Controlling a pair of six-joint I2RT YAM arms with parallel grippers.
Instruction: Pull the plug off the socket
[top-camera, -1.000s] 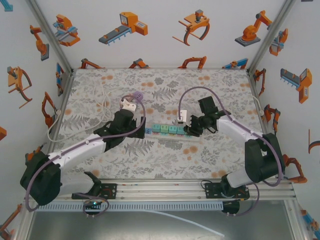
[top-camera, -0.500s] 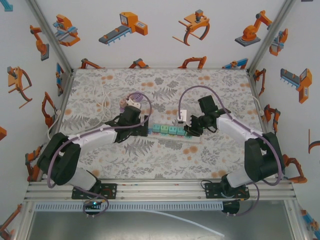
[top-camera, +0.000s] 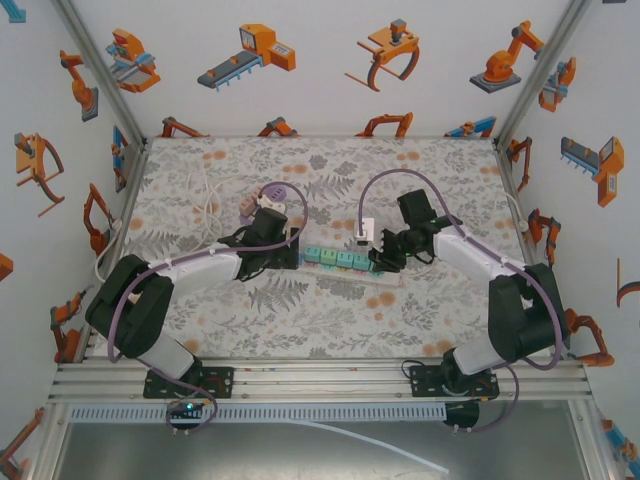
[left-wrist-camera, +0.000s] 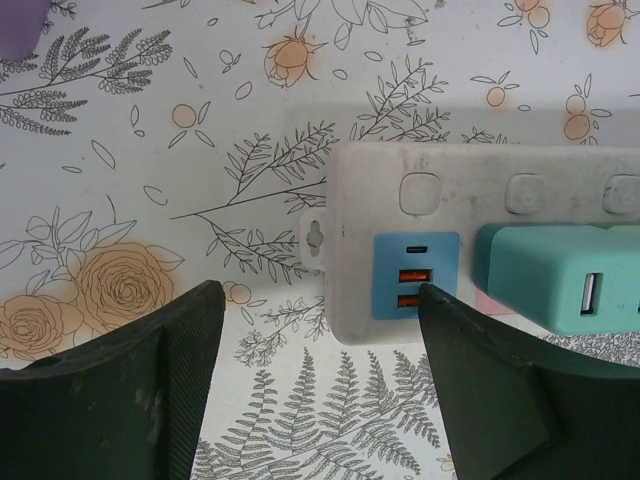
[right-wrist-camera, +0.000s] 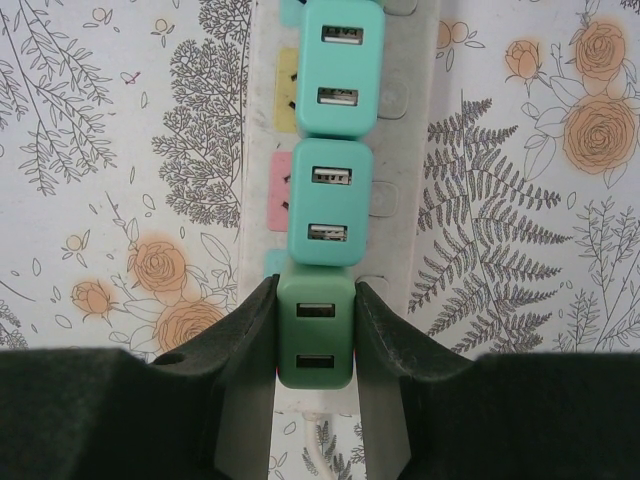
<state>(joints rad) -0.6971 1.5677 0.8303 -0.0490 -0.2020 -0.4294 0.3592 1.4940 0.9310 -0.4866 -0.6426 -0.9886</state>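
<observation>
The right end effector pinches the stiff, light, likely slick green square plastic plug by its flat sides, the left end effector half-open astride the white plastic power strip.

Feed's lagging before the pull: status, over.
Right hand shut on green plug, plug seated in power strip. Left hand open, straddling the strip's USB end. Teal plug close beside the green one.

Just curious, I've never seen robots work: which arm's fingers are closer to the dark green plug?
Right. The right fingers clamp the dark green plug; the left fingers stand open at the other end of the power strip.
</observation>
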